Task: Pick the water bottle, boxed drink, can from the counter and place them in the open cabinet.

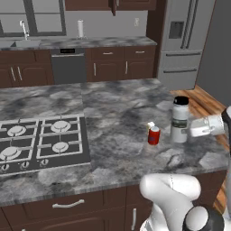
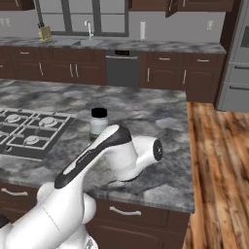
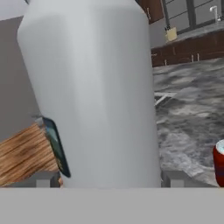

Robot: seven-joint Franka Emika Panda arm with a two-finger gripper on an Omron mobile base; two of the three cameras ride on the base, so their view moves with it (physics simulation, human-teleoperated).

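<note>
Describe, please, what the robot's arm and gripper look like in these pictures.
The arm is glossy white, built of rounded tubular segments with dark joint bands and round grey end caps. The gripper has a white hand and two small, blocky grey fingertips. No cables are visible.

Water bottle [image 3: 94,94] cut off at top and bottom in hand view. Can [image 3: 219,162] cut by right edge there. Boxed drink [image 1: 150,125] mostly hidden behind can in left base view.

Even, shadowless rendered light; all views slightly soft.
</note>
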